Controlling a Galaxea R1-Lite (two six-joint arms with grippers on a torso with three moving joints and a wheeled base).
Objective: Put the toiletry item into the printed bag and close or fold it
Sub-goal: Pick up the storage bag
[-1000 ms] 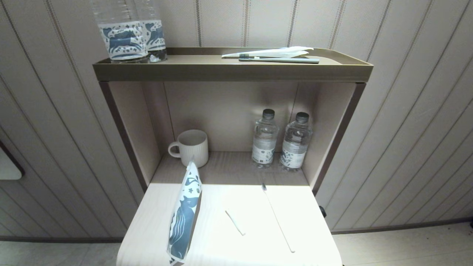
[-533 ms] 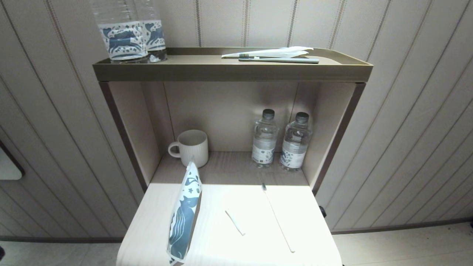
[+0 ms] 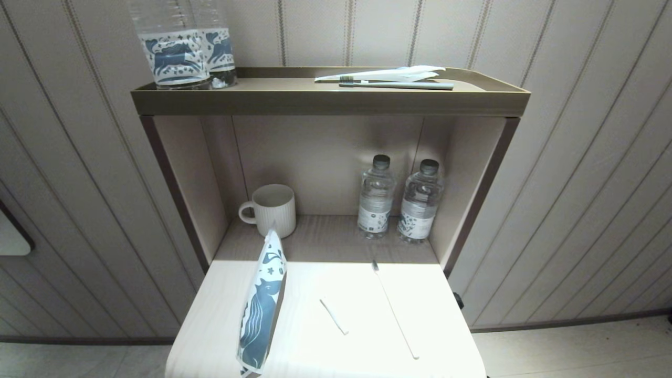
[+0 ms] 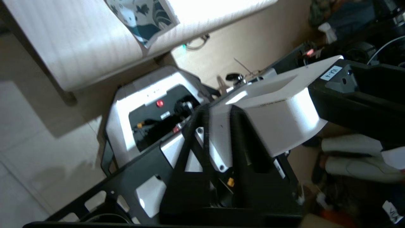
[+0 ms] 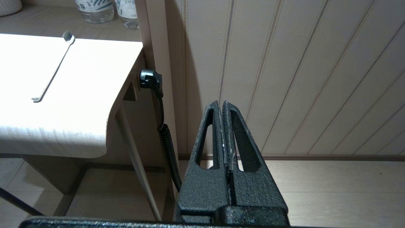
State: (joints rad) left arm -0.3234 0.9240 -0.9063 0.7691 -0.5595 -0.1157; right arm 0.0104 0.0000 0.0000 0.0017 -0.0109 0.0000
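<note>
Left gripper (image 4: pixel 218 126) hung in front of the table (image 3: pixel 220 315); honestly couldn't tell its state. The bag (image 3: pixel 261 310) stood on its long edge on the table's left side, near end at the front lip, mug (image 3: pixel 270 209) at its 12 o'clock. At the bag's 3 o'clock lay a little white stick (image 3: pixel 334 316), then the toothbrush (image 3: pixel 395 310), flat, bristles toward the shelf. Right gripper (image 5: pixel 221 107) sat off the table's right side below the top, pinched together on nothing. My worry: one clumsy nudge tips that bag or shoves it off the front. And a brush that thin could skid away instead of getting pinched.
</note>
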